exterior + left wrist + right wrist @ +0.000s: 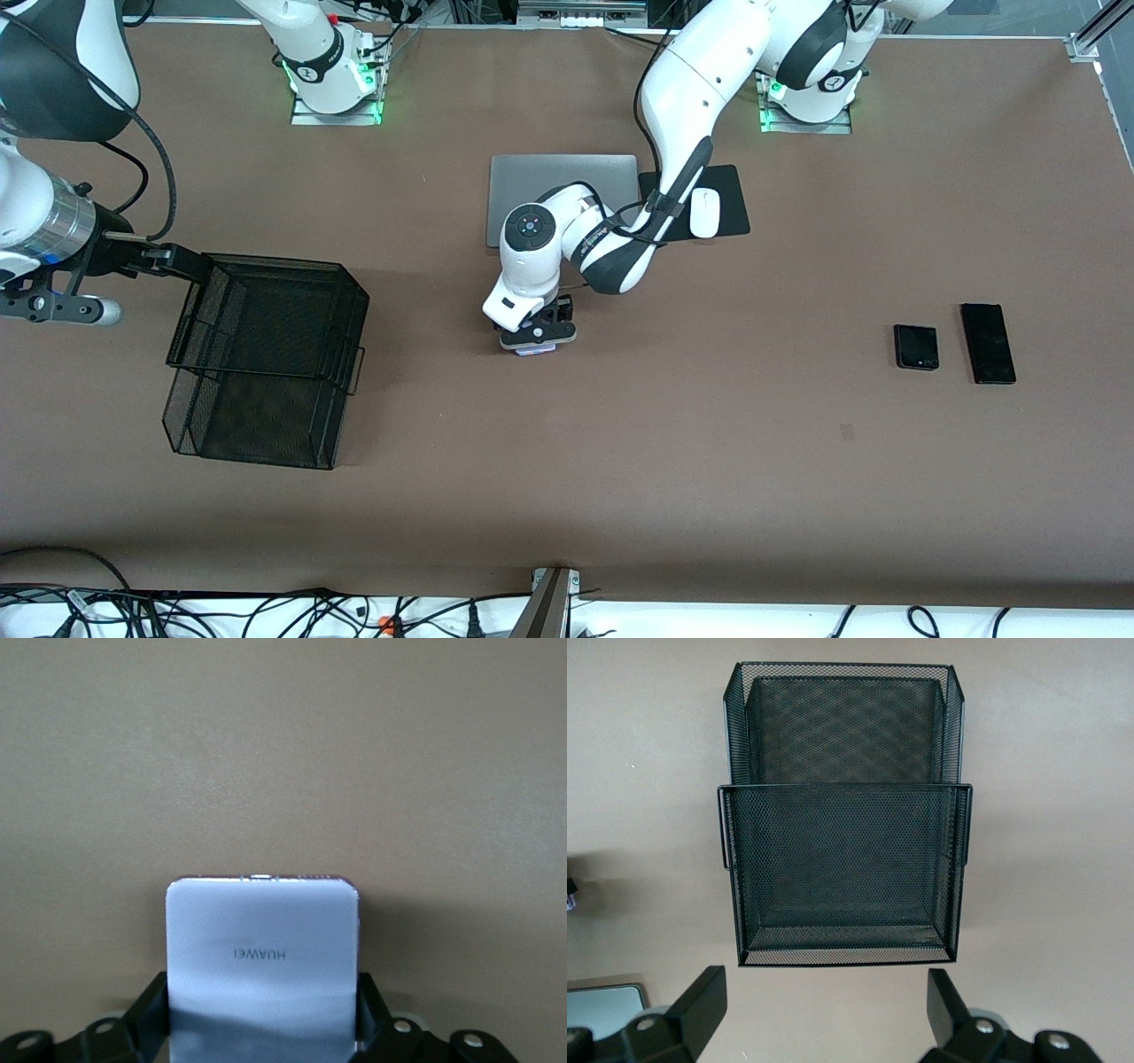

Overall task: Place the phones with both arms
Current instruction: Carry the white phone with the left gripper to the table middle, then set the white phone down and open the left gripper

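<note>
At mid-counter, the left tool [538, 341] straddles the lilac phone [263, 966], gripping it. Over the mesh basket [845, 815], the right tool [824, 1001] hangs unclenched.

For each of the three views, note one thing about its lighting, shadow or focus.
Front view: even overhead light, the mesh basket casting only a soft shadow on the table. Left wrist view: the pale phone carries a grey shadow band near the left gripper. Right wrist view: the right gripper looks soft-edged.
</note>
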You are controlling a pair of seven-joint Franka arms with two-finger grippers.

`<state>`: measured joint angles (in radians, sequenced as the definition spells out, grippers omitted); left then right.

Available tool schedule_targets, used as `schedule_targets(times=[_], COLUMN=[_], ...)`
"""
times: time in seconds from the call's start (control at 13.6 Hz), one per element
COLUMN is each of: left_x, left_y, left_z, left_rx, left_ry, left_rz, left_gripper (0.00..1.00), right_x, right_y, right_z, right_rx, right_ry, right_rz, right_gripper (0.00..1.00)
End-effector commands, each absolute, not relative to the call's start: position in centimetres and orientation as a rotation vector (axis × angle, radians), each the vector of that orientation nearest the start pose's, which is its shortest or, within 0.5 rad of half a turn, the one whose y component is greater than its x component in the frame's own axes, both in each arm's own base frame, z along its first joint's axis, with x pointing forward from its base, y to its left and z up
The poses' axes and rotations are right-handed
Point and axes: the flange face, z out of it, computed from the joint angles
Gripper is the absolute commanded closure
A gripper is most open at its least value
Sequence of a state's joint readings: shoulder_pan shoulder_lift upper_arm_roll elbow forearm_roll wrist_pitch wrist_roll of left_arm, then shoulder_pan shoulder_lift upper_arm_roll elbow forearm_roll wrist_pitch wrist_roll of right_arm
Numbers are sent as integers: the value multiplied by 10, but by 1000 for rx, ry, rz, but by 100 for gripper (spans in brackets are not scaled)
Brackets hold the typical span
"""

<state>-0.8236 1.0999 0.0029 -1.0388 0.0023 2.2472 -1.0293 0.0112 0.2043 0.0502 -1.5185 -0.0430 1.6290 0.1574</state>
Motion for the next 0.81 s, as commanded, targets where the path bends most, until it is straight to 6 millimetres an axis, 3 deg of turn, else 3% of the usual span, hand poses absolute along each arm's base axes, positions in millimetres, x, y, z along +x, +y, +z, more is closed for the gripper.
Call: schedule_targets(times=[0.0, 0.15, 0.29, 0.44, 0.59, 0.66, 0.73], left_x=[541, 548, 572, 601, 619, 622, 623], left_y=[-580, -574, -549, -511, -473, -457, -435], left_z=[174, 193, 237, 288, 335, 339, 332], left_rx=[-3196, -3185, -3164, -3161, -3168, -3140, -3087], left_ry=[-384, -404, -474, -565, -519, -448, -368], left_rz=[-169, -151, -125, -69, 6, 70, 168], left_gripper=[0, 0, 0, 0, 0, 0, 0], right_x=[615, 615, 615, 615, 614, 613, 610], right_y=[31, 31, 31, 29, 38, 45, 69], right_z=[539, 538, 539, 539, 538, 540, 544], right_rx=[-3158, -3158, -3157, -3154, -3150, -3150, -3148], right_ry=[138, 138, 140, 146, 125, 103, 51], right_rz=[145, 147, 142, 147, 155, 150, 138], right_gripper=[0, 0, 0, 0, 0, 0, 0])
